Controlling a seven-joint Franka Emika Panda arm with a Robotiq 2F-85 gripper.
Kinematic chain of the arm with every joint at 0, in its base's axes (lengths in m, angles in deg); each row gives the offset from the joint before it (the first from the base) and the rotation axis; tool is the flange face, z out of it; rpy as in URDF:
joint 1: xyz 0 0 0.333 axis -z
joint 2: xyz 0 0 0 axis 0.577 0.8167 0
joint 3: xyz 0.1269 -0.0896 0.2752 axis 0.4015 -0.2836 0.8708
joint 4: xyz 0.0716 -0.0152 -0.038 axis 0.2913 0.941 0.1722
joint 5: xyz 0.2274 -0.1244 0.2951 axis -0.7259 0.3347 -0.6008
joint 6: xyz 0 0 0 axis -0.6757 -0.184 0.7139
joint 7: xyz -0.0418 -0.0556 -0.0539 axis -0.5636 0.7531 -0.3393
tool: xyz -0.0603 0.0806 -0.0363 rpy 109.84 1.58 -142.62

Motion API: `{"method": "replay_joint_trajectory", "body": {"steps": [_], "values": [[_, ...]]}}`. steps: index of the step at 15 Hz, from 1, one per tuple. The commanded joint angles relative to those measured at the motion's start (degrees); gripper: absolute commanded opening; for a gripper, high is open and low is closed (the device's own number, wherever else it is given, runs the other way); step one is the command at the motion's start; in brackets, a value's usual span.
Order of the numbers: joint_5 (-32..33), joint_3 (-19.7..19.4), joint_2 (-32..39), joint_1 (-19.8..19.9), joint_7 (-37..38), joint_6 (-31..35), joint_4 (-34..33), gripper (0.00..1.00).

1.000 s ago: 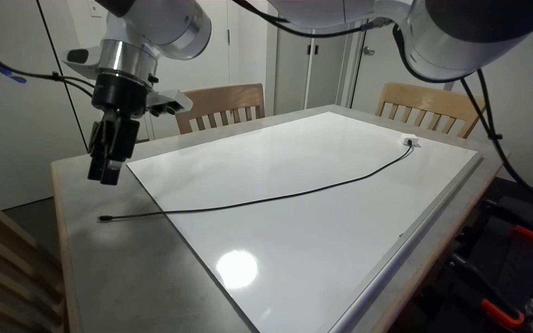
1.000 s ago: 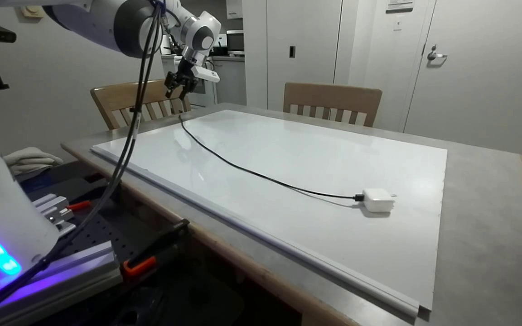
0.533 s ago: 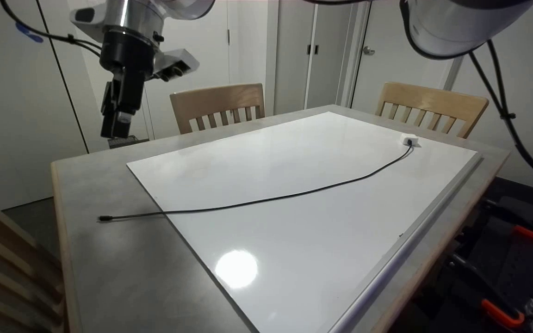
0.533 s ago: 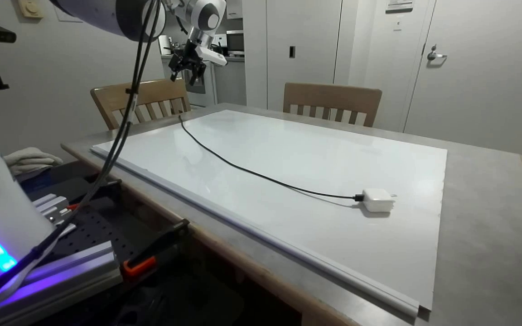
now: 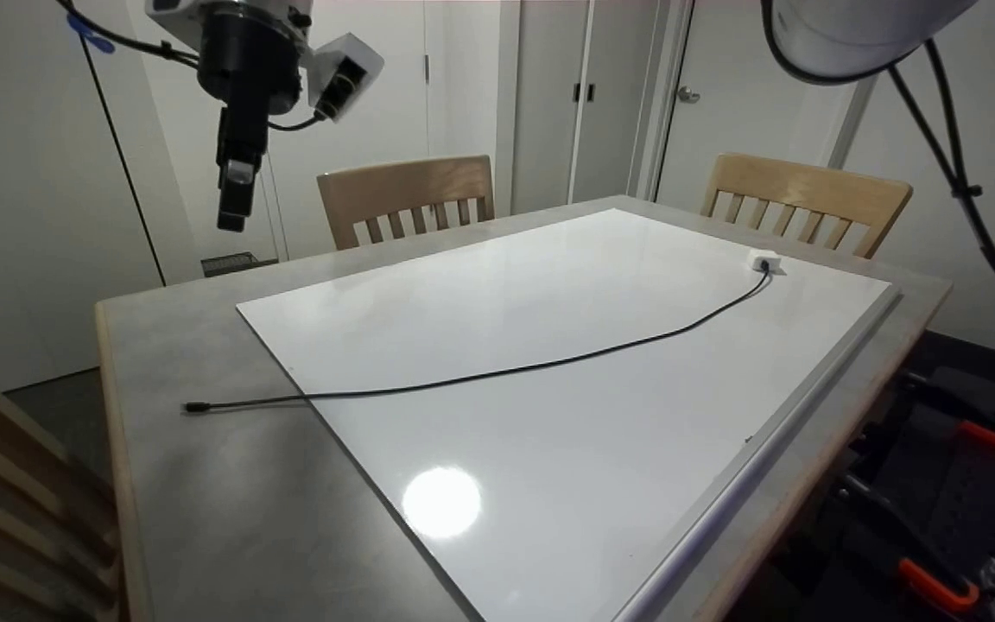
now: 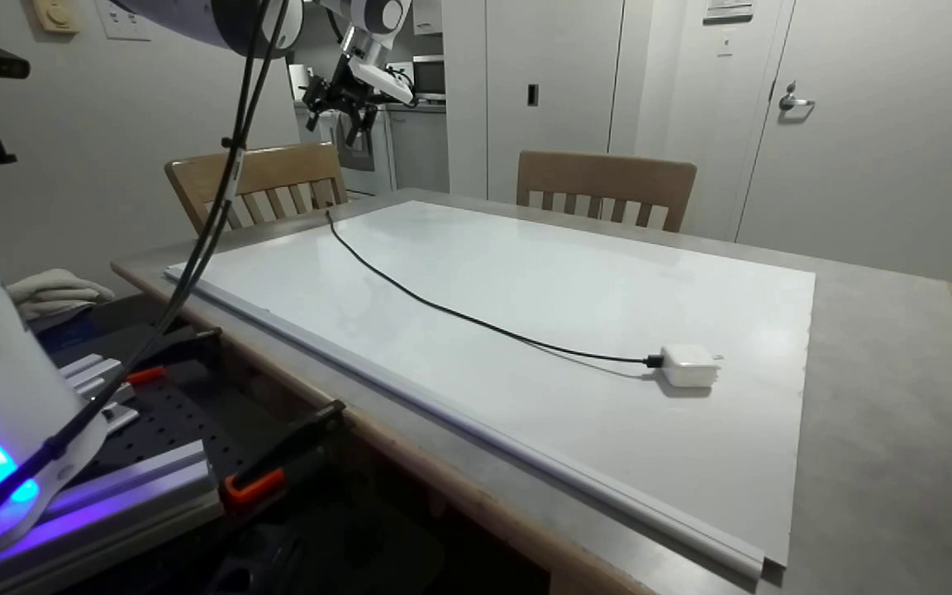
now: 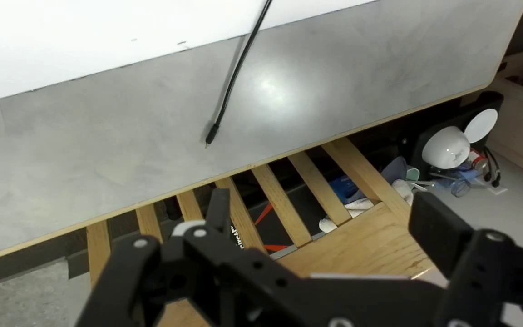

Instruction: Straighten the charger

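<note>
- Wide, grey-topped, wood-rimmed bench (image 5: 230,518): it carries all listed below except the tool (image 7: 323,215).
- Flat, glossy white rectangular board (image 5: 601,397) on that bench, with a long pale metal-looking rail (image 6: 658,511) down one long side; its slick face will probably offer little grip to whatever is dragged over it.
- The tool, black, jointed and two-fingered: fingers spread wide with nothing between them, hanging above and well apart from the board.
- Long, thin, black, plastic-looking charger cable (image 5: 497,373): it lies lengthwise over the board and runs past one short edge onto the bench. It should prove very light and pliant, yet springy enough to creep back into a curve, so draw it gently lengthwise. Its long axis goes roughly with the board's long sides, bowing shallowly toward the railed one.
- White, cube-like plastic adapter block (image 6: 688,366), on the board near the opposite short edge: probably light as well, so a firm tug could skid it. Its small prong (image 6: 718,357) points away from the cable, toward that nearby edge.
- Small, black, stick-like connector (image 7: 212,134), beyond the board's edge on the bench: its housing looks the best place to take hold, gripped across from either side. The slim metal tip (image 7: 206,145) is likely the fragile part; it points away from the board.
</note>
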Motion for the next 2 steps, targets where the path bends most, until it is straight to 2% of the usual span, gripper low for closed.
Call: {"method": "replay_joint_trajectory", "body": {"steps": [1,2], "values": [[0.8,-1.0,-2.4,0.2,3.2,-2.9,1.9,1.0],[1.0,-1.3,-2.3,-0.1,3.1,-3.1,1.5,1.0]]}}
